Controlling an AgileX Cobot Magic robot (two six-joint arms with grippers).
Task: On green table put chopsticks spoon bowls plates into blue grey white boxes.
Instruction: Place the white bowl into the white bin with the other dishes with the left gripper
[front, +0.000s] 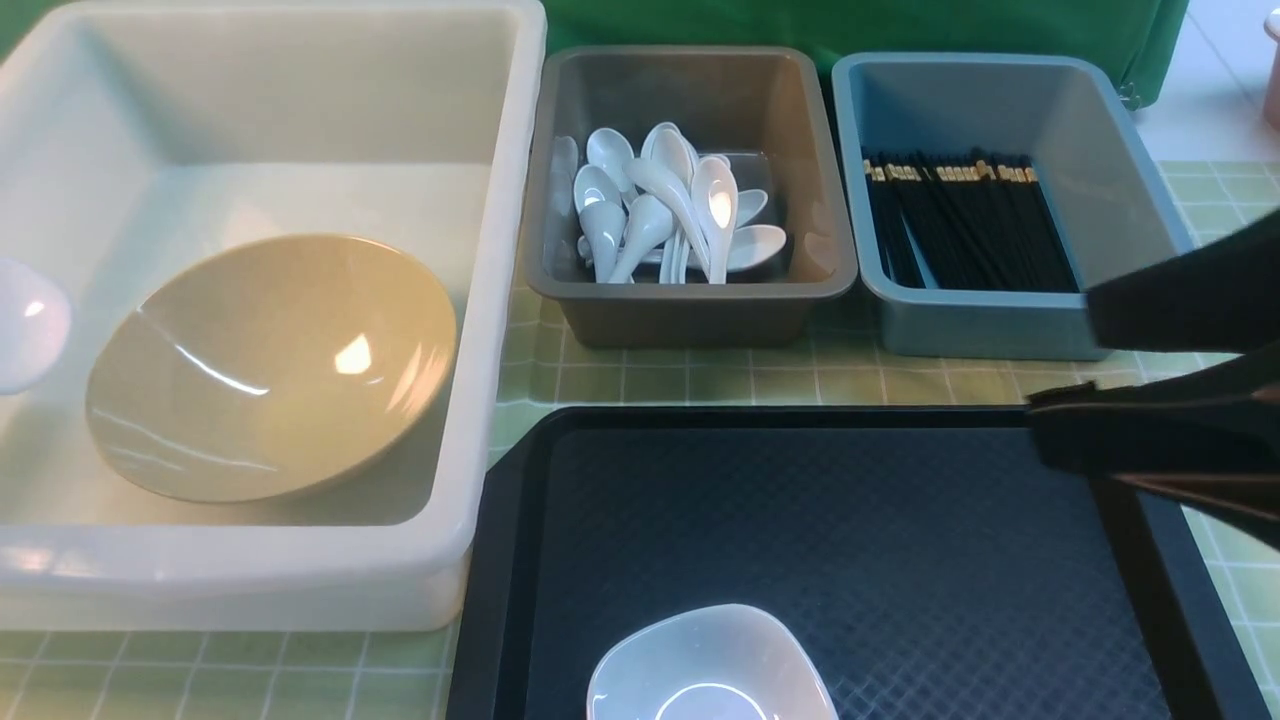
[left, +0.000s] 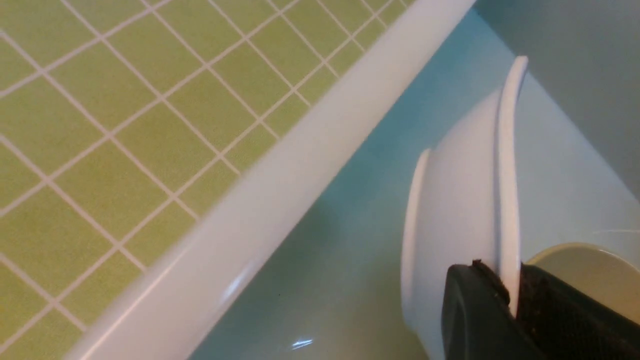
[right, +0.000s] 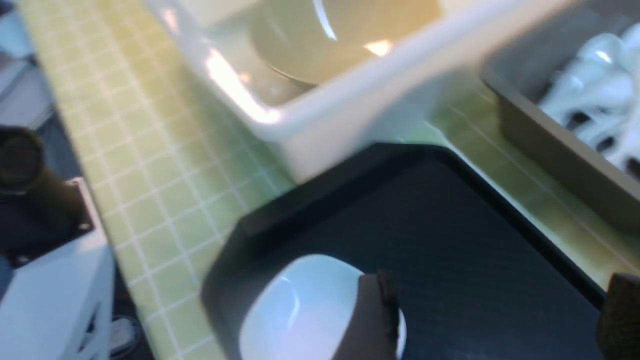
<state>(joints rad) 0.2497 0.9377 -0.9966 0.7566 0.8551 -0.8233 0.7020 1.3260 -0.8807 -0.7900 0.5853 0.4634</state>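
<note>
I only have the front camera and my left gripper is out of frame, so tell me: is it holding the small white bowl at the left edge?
Observer: Yes. The left wrist view shows the left gripper shut on the rim of the small bowl, one finger on each side.
Operator: Is it inside the white box?
Observer: Yes. The bowl hangs on edge inside the rim of the white box, next to the tan bowl.
Operator: And the right gripper?
Observer: Open. In the right wrist view the right gripper is over the tray, with one finger only blocking the view of part of the tray bowl, not gripping it.
</note>
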